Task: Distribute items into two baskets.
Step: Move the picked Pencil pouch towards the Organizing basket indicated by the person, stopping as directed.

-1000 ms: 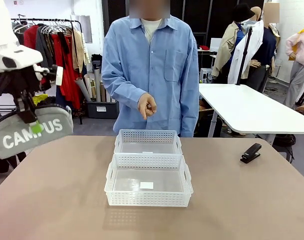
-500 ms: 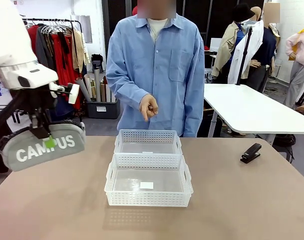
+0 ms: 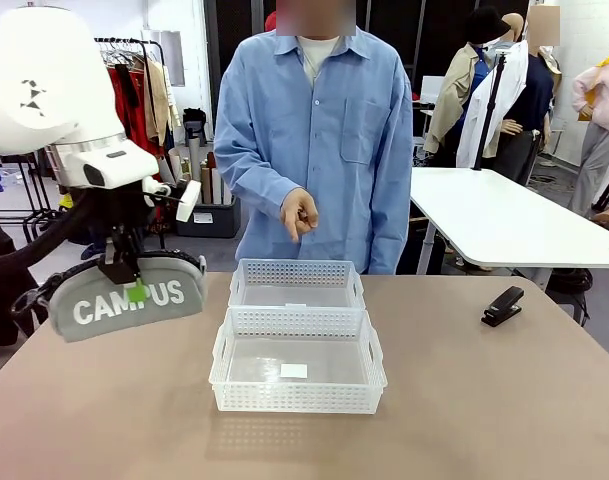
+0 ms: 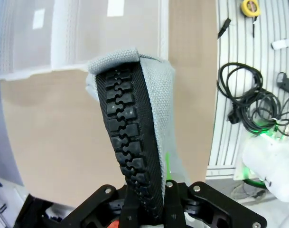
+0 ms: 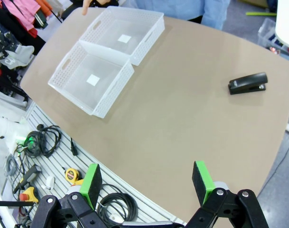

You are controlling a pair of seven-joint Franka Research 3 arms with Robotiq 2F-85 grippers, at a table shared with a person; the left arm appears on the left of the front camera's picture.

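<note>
Left claw (image 3: 132, 286) pinches one grey CAMPUS pouch (image 3: 104, 306) aloft; right claw (image 5: 147, 182) gapes empty; two white baskets (image 3: 296, 399) (image 3: 296, 270), one black stapler (image 3: 503, 305).

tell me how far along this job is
Nothing done yet: the near basket and far basket hold no items. In hand: the left tool is shut on the grey pouch, held above the table left of the baskets. Left: the stapler lies on the table; the right tool is open.

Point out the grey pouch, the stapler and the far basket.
grey pouch (image 3: 94, 305), front view, on its lettered side.
stapler (image 3: 503, 305), front view, on its black top arm.
far basket (image 3: 296, 270), front view, on its perforated far wall.
</note>
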